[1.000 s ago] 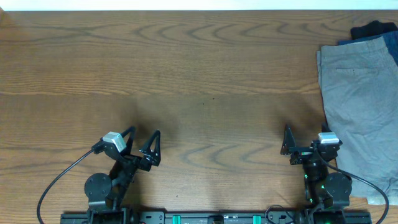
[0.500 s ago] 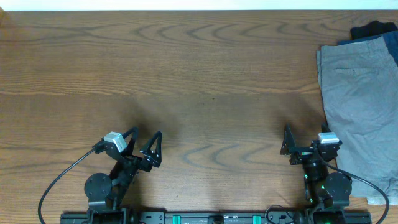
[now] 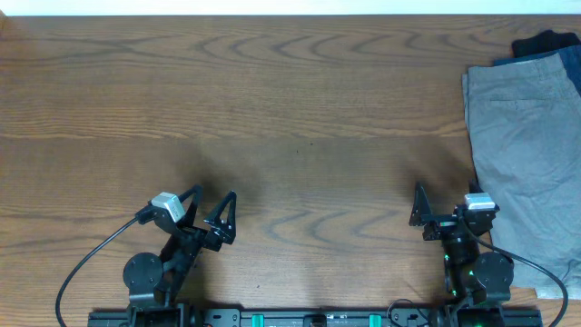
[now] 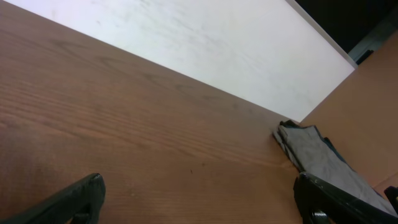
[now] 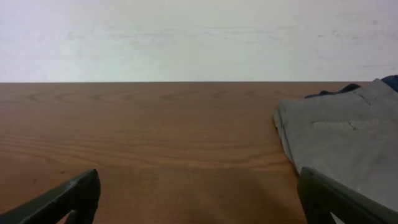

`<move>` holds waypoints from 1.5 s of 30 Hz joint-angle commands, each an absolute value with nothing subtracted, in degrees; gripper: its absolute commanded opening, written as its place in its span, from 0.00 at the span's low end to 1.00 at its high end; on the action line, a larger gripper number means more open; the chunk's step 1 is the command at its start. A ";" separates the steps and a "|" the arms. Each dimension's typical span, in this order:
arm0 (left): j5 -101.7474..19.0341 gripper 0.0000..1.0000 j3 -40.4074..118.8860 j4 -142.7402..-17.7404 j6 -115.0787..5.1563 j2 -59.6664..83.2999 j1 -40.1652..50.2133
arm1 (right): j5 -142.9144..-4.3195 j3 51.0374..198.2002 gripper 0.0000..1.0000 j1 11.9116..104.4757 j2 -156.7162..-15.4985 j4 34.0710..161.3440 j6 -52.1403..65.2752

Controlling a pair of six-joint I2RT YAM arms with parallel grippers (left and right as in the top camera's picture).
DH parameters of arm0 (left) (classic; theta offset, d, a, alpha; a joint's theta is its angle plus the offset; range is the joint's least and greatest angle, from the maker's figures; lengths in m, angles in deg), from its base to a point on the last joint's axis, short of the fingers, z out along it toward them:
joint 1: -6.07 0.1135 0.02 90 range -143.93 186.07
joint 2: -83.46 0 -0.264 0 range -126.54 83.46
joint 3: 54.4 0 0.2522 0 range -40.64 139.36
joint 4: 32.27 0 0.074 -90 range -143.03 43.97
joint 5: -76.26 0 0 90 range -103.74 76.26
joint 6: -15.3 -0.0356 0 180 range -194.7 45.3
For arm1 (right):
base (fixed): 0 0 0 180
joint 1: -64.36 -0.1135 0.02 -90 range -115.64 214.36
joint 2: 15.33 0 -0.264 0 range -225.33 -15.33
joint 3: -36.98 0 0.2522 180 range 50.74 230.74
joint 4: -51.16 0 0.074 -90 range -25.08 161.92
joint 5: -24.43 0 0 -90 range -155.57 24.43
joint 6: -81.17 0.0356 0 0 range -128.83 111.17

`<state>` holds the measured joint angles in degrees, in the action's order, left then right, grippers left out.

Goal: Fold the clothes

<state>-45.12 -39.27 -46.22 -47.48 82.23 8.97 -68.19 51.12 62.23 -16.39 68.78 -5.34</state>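
Left gripper and right gripper are parked, jaws apart and empty. Flat grey-khaki cotton shorts, stacked over navy-blue shorts, are laid just right of the right gripper, presumably within its reach.

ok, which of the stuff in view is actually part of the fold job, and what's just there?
Job:
- grey-khaki shorts
- navy-blue shorts, showing past their far edge
- black garment, far right corner
- left gripper and right gripper, both open, empty

Just there:
- wooden table
- white wall behind it
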 commanded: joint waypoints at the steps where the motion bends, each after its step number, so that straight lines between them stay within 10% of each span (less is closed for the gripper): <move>1: -46.34 0.98 -40.39 -48.36 -46.93 82.84 9.25 | -68.80 51.06 0.99 61.70 -16.46 69.00 -4.43; 25: -46.34 0.98 -40.39 -48.36 -46.95 82.84 9.25 | -68.93 51.06 0.99 61.70 -16.46 68.95 -4.34; 35: -46.34 0.98 -40.39 -48.36 -46.95 82.84 9.25 | -93.87 51.06 0.99 61.70 -16.46 67.49 29.08; 45: -46.32 0.98 -40.39 -48.36 -46.95 82.84 9.25 | -98.68 51.06 0.99 61.70 -16.46 65.61 33.10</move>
